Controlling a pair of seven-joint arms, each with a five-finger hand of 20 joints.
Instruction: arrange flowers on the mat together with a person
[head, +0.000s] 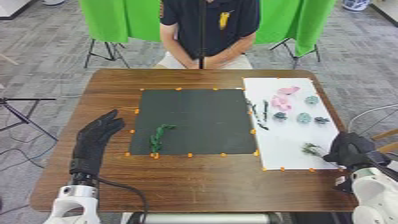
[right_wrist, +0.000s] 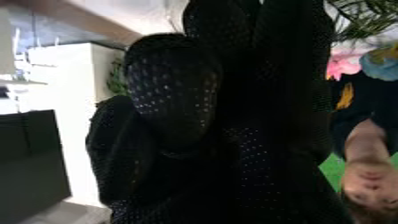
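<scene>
At the right, my right hand (head: 351, 147) is by the white mat's near right edge, its fingers and thumb pinching the stem of a green sprig (head: 311, 149). In the right wrist view, my right hand (right_wrist: 173, 90) has its thumb against the fingers, and the sprig's leaves (right_wrist: 360, 21) stand out beside them. My left hand (head: 94, 137) hovers with straight fingers left of the dark mat (head: 200, 120). A green stem (head: 158, 138) lies on that mat's near left part. The white sheet (head: 284, 137) bears pink flowers (head: 282, 103), succulents (head: 305, 118) and dark thin stems (head: 258, 114).
Orange markers (head: 189, 155) line the mats' edges on the brown table (head: 213, 182). A person (head: 209, 35) sits across the table, hands in the lap. A black cable (head: 131, 188) runs near my left forearm, and a thin dark pole (head: 202, 35) stands at the far edge.
</scene>
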